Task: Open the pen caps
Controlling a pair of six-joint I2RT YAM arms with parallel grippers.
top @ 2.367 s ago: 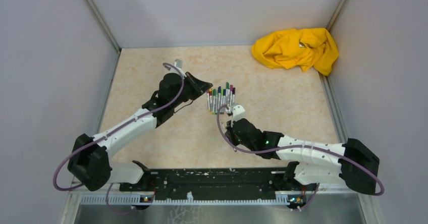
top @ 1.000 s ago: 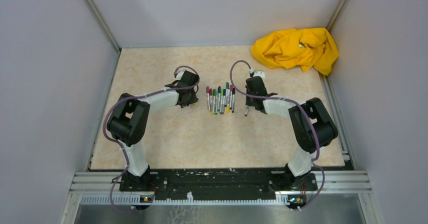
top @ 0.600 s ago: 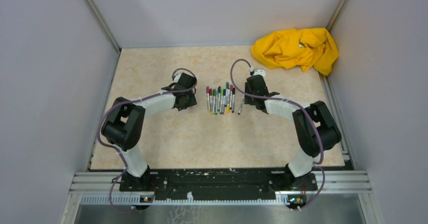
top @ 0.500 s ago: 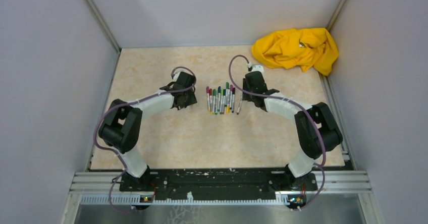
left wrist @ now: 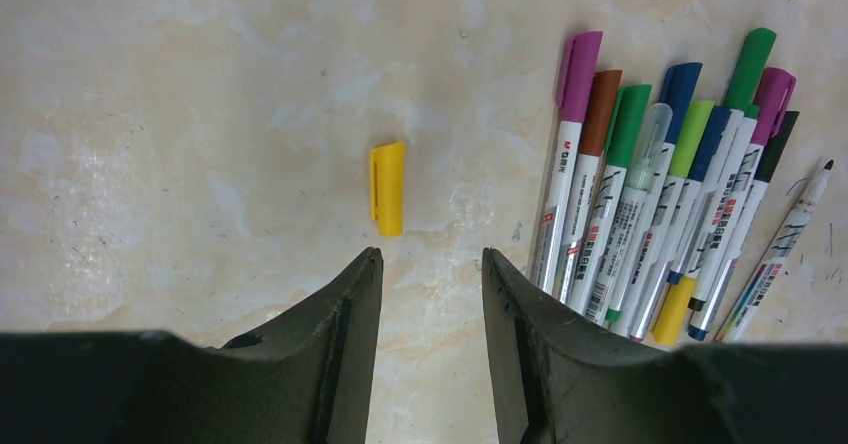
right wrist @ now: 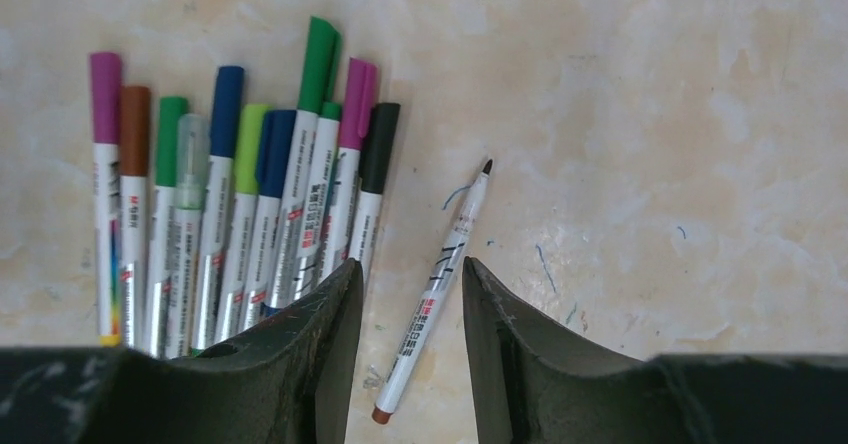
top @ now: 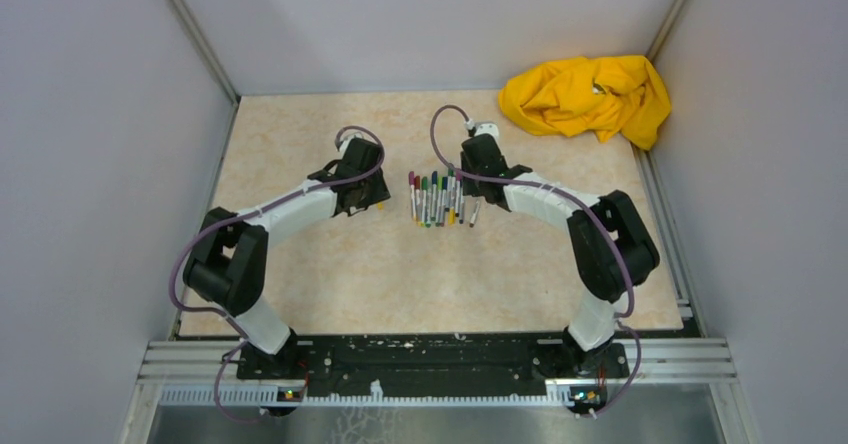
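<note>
Row of pens (top: 436, 197) mid-table (top: 320, 284), side by side, lengths running near to far. Lone pen (top: 474, 212) just right of the row, slightly slanted. Left arm (top: 290, 207) and right arm (top: 545, 199) bend inward, wrists low, flanking the row. Yellow cloth (top: 588, 94) crumpled in far right corner.

Left arm (top: 290, 212) and right arm (top: 540, 199): white link shells, black joint housings; purple cable (top: 176, 269) looped along each; fingers (left wrist: 335, 344) dark, tapered, matte; black rail (top: 430, 356) at frame bottom.

Loose cap (left wrist: 387, 188) left of the pen row (top: 437, 197), uncapped pen (right wrist: 436, 286) just right, cloth (top: 587, 95) far behind
</note>
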